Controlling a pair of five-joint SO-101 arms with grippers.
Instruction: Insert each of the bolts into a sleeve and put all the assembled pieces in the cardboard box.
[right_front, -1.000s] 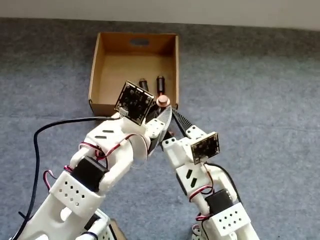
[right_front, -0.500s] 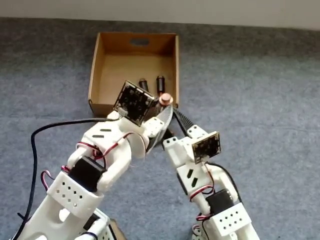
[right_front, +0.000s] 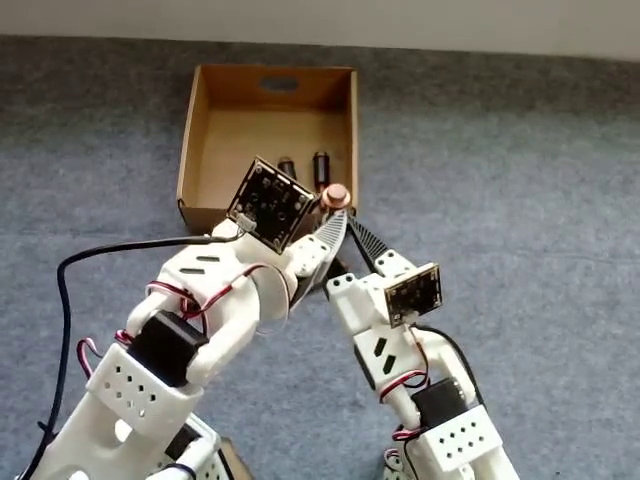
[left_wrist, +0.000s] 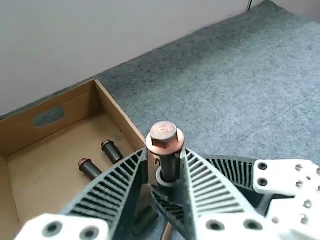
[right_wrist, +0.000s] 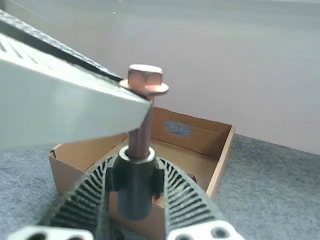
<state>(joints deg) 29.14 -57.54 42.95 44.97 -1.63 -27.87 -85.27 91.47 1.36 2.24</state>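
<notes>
A copper-headed bolt stands upright with its shaft partway down in a dark sleeve. My left gripper is part open around the bolt's shaft just under the head. My right gripper is shut on the sleeve from below. In the high view the bolt head sits above the near right corner of the cardboard box, with the left gripper and the right gripper meeting there. Two assembled pieces lie inside the box, near its right wall.
Grey carpet spreads around the box on all sides. The box's right wall runs close beside the held bolt. A black cable loops on the left near the left arm's base.
The left arm has crept forward, and the bolt head has shifted slightly up and to the right, toward the box. The right arm has stayed nearly still.
</notes>
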